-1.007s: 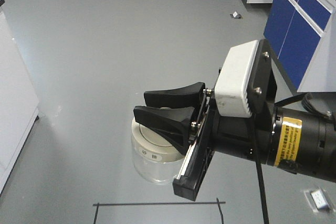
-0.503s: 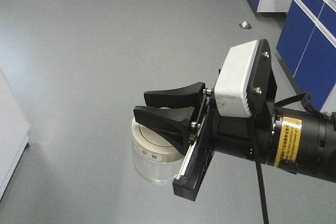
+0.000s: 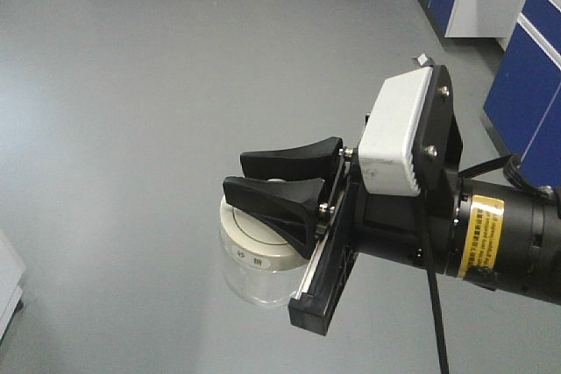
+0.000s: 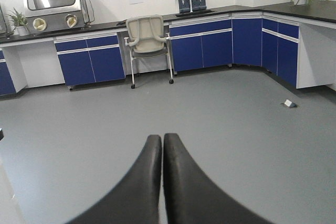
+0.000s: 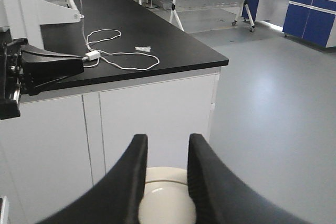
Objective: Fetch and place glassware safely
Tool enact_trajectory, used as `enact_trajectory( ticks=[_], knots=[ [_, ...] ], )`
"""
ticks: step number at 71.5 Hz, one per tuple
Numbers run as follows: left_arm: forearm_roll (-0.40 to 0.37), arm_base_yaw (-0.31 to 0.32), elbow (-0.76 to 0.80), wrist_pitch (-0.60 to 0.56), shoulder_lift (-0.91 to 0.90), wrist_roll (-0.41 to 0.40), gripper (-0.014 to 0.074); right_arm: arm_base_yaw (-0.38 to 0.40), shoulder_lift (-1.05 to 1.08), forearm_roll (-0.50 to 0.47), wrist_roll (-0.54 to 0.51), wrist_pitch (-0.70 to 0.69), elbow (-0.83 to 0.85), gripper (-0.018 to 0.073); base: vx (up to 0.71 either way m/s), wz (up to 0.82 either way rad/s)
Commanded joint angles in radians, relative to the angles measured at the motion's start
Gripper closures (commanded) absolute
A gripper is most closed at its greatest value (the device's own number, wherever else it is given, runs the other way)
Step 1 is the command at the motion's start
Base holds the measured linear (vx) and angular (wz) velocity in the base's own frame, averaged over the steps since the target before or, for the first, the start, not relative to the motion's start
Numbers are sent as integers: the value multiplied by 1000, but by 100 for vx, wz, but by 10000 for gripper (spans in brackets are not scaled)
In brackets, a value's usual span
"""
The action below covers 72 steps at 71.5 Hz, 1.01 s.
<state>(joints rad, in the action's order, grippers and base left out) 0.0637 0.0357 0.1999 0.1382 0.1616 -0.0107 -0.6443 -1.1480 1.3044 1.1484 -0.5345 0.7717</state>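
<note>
Glass jar is clamped at its cream lid between the black fingers of the right gripper, hanging just under them in mid-air over the grey floor. The left gripper has its fingers pressed together, holding nothing, and faces blue cabinets.

From the front-facing camera we look steeply down over the smooth grey floor, with the right gripper filling the near foreground. Our right wrist camera sits just behind that gripper, peering along it. Both views share the small squat clear glass jar with a round cream-white lid. Our left wrist camera looks level past the left gripper, sharing floor and blue-fronted cabinets with the front view.
</note>
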Motion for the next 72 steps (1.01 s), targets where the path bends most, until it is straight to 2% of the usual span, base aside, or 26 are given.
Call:
enact_trajectory(
  ticks=[1, 72],
  knots=[
    [-6, -1, 29, -70, 13, -9, 603, -1, 23, -44, -6, -32, 30, 560, 46, 0],
    [-6, -1, 29, -70, 13, -9, 603, 1, 23, -42, -6, -32, 30, 560, 49, 2]
  ],
)
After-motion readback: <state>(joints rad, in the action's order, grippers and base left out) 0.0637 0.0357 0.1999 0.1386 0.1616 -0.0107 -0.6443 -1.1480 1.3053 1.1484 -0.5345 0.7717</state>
